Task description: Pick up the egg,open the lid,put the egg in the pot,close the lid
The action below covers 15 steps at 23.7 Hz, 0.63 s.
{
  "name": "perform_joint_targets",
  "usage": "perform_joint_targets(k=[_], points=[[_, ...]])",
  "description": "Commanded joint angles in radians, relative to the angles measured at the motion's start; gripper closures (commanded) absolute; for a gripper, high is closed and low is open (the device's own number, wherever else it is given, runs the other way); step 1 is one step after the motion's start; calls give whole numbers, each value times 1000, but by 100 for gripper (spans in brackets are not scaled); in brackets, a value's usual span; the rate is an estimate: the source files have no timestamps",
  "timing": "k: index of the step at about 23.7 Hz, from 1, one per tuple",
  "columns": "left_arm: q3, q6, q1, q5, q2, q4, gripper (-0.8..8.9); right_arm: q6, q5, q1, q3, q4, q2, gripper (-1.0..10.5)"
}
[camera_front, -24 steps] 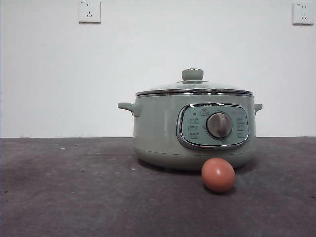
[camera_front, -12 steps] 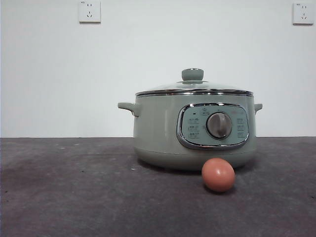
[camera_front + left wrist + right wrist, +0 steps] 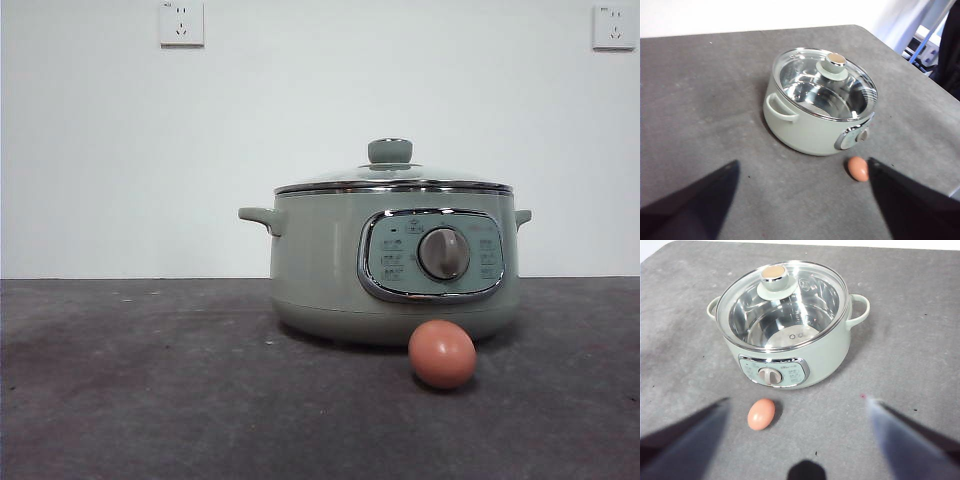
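Nothing is held yet: both claws hang high, spread wide and empty. Ahead of the right claw (image 3: 799,440), slightly to one side, the egg (image 3: 761,414) lies before the pot (image 3: 790,357); descend straddling it, then close gently.

Plain white wall (image 3: 300,120) behind a dark grey, faintly mottled desk (image 3: 150,380). Two white wall sockets are mounted high, one far left (image 3: 181,23), one far right (image 3: 613,27). Lighting even and diffuse.
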Motion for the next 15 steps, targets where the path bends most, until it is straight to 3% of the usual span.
perform_joint_targets(k=[1,5,9,15], points=[[6,4,-12,8,23,16,9,10,-3,0,4,5,0,253],[49,-5,-76,26,122,51,9,12,-28,0,4,-7,0,253],[185,-1,-210,15,312,116,9,18,-40,0,4,-18,10,253],[518,105,-428,-145,711,120,10,17,-41,0,4,-39,40,253]])
